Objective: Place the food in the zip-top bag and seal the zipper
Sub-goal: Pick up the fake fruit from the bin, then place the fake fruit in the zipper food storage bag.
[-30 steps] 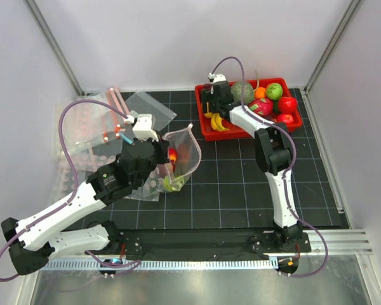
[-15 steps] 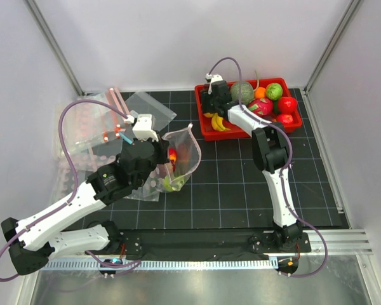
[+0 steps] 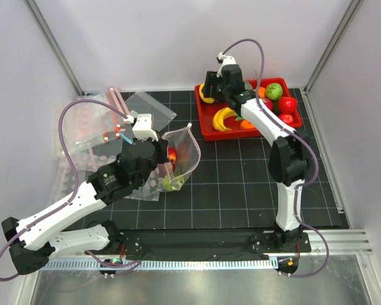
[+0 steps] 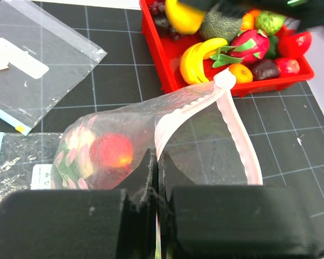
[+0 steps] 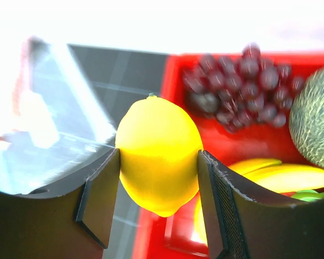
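- The right gripper (image 5: 157,181) is clamped on the yellow lemon (image 5: 159,154), one finger pressed flat against each side of it.
- The lemon hangs in the air over the left end of the red tray (image 3: 200,121), clear of the fruit below.
- In the tray lie purple grapes (image 5: 243,81), a banana (image 4: 197,56), a netted green melon (image 5: 313,124) and a pink dragon fruit (image 4: 248,46).
- The left gripper (image 4: 155,178) is closed tight, pinching the mouth edge of the zip-top bag (image 4: 205,145) and holding it up off the black gridded worktop (image 4: 291,140).
- The bag's mouth gapes toward the tray, and the pale pink zipper (image 4: 240,137) curves round the opening, unsealed.
- Inside the bag sit a red apple (image 4: 113,152) and a green piece (image 3: 173,184).
- A spare clear bag (image 4: 54,81) lies flat on the worktop to the left. Its white label (image 4: 21,55) is too small to read.
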